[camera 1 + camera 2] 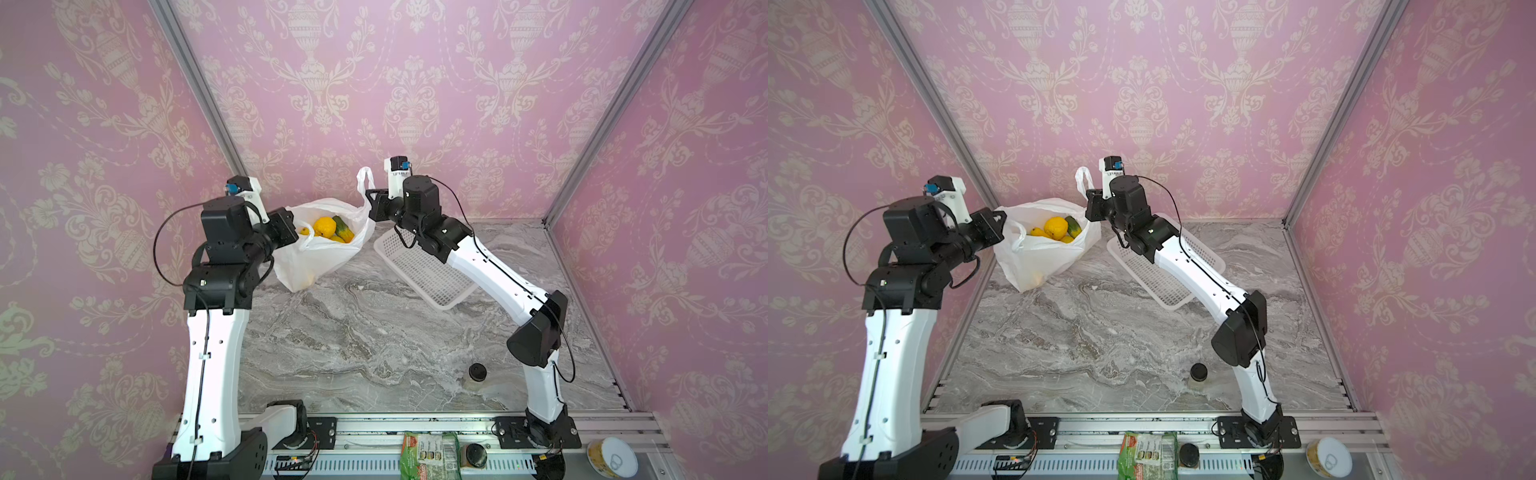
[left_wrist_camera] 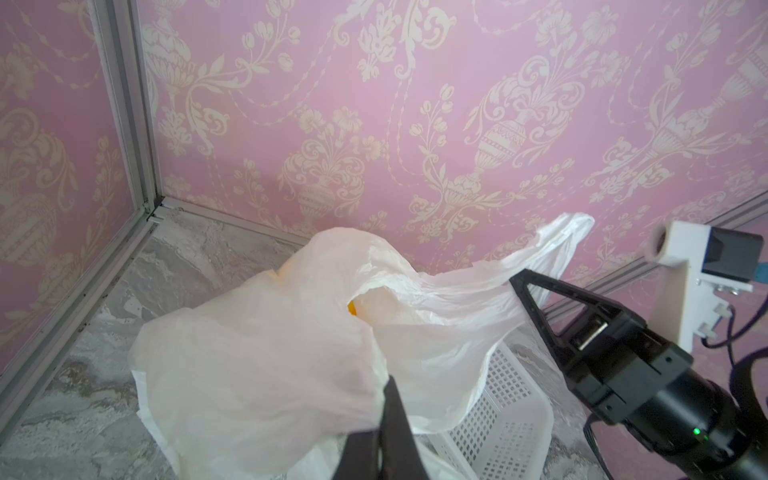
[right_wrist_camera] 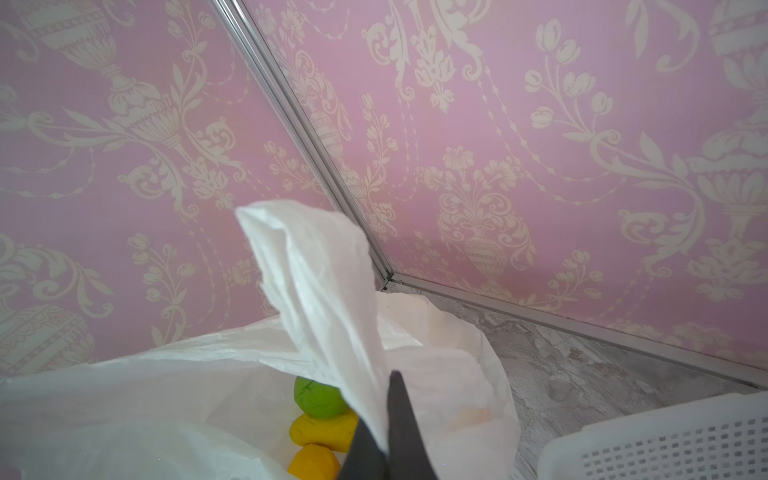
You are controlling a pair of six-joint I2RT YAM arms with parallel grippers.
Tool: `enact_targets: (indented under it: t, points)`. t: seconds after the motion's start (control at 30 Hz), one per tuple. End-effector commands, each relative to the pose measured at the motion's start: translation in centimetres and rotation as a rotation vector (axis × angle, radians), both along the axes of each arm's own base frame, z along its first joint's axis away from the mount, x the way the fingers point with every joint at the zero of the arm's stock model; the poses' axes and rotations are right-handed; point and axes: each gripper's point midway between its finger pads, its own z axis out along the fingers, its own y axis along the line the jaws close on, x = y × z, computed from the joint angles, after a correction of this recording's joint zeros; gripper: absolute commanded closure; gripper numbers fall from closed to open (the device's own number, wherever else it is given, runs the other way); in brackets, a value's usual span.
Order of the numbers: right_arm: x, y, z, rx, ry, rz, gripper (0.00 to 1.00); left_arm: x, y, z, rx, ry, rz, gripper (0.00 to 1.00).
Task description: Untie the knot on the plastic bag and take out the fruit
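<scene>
Past the green packet [image 1: 430,455], the left claw [image 1: 293,228] and right claw [image 1: 370,197] each pinch one side of the white bag [image 1: 316,262], spread open at the back beside the basket [image 1: 432,274] with no knot showing, so untying looks done and one claw should next let go and reach for the fruit [image 1: 325,226] inside.

My left arm [image 1: 212,365] and right arm [image 1: 490,270] wear white shells between black joint housings, with thin black cables [image 1: 154,248] outside. My right gripper [image 2: 515,281] has black triangular open-frame fingers; a green light [image 2: 697,432] glows behind it.
</scene>
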Motion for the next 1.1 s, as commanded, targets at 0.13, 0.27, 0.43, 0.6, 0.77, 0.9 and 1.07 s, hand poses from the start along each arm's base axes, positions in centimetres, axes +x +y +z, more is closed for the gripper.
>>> enact_targets:
  t: [0.13, 0.27, 0.43, 0.6, 0.77, 0.9, 1.07]
  points:
    - [-2.8, -2.3, -7.8, 0.003, 0.063, -0.065, 1.00, -5.2, -1.8, -13.0, -0.124, 0.194, -0.054, 1.00]
    - [-4.4, -4.0, -10.2, 0.017, 0.104, -0.092, 0.92, -7.0, -3.3, -16.1, -0.161, 0.244, -0.099, 1.00]
    - [-6.8, -6.3, -10.3, 0.019, 0.117, -0.113, 0.32, -8.0, -5.1, -16.0, -0.130, 0.251, -0.163, 1.00]
    - [-10.8, -10.2, -13.6, -0.002, 0.295, -0.213, 0.07, -8.1, -7.1, -16.5, -0.123, 0.262, -0.240, 1.00]
    - [-16.0, -9.5, -16.1, 0.110, 0.345, -0.147, 0.01, -8.2, -7.8, -17.3, -0.117, 0.264, -0.267, 1.00]
    - [-17.4, -5.8, -17.0, 0.159, 0.401, -0.052, 0.00, -8.2, -8.5, -17.5, -0.126, 0.260, -0.297, 1.00]
    - [-16.1, -2.5, -20.6, 0.160, 0.495, -0.065, 0.00, -8.5, -8.5, -17.9, -0.117, 0.267, -0.301, 1.00]
